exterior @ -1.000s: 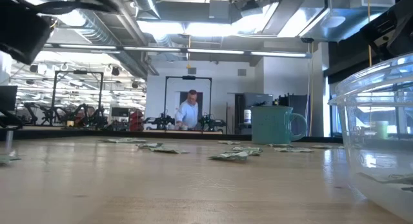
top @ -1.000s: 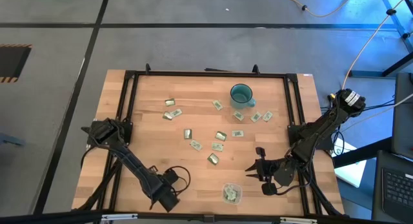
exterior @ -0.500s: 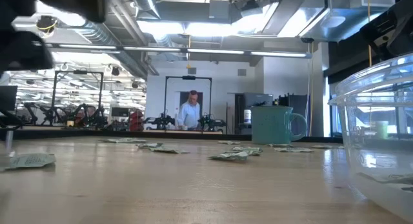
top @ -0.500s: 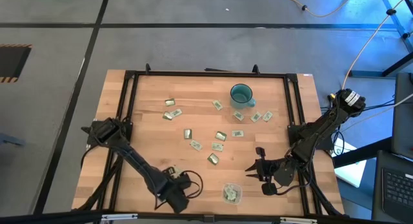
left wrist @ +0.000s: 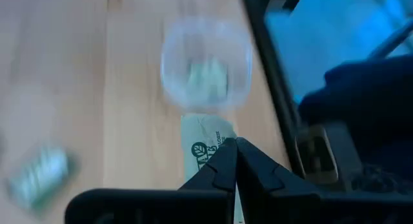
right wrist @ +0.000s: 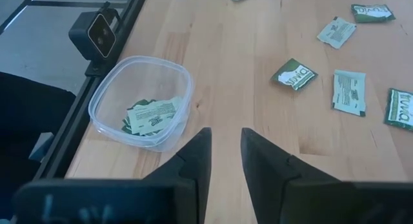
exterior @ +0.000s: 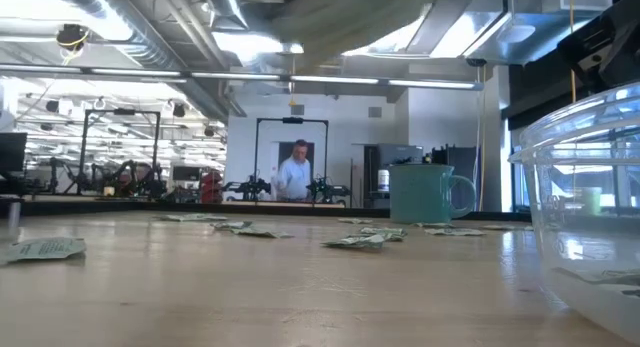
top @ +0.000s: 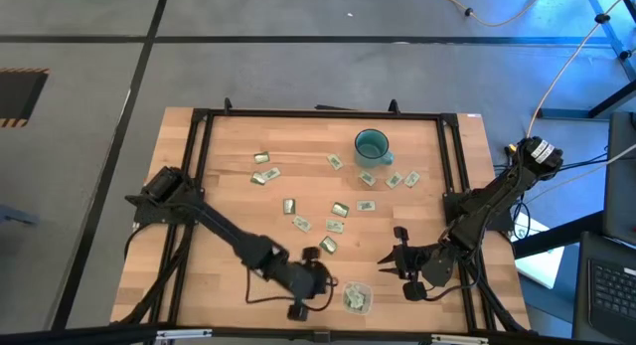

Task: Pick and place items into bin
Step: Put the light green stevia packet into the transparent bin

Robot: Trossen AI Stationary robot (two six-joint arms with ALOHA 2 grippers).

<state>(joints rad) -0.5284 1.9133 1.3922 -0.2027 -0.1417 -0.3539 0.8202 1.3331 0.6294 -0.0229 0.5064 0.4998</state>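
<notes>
The bin (top: 356,296) is a clear square tub near the table's near edge, with a few pale green packets inside; it also shows in the right wrist view (right wrist: 142,101). Several packets (top: 298,223) lie flat on the wooden table between the bin and the teal mug (top: 372,144). My left gripper (top: 320,280) is just left of the bin, shut on one packet (left wrist: 205,143). My right gripper (top: 397,258) is open and empty, right of the bin. My left gripper pinches a pale green and white packet between its two fingertips, at the packet's side edge (left wrist: 226,146). The packet sticks out past the fingertips toward the bin (left wrist: 205,66). The low view shows no gripper at table height.
The black frame rails (top: 452,166) run along the table's sides. The mug stands at the far right, with packets around it (top: 367,178). One packet (exterior: 45,249) lies near the front left in the low view. A person (exterior: 294,175) stands far off in the room.
My left gripper has gone along the near edge toward the table's right, from the near left corner up to the bin. In the low view it has cleared off the left side, and a packet lying there has shifted right, further into view.
</notes>
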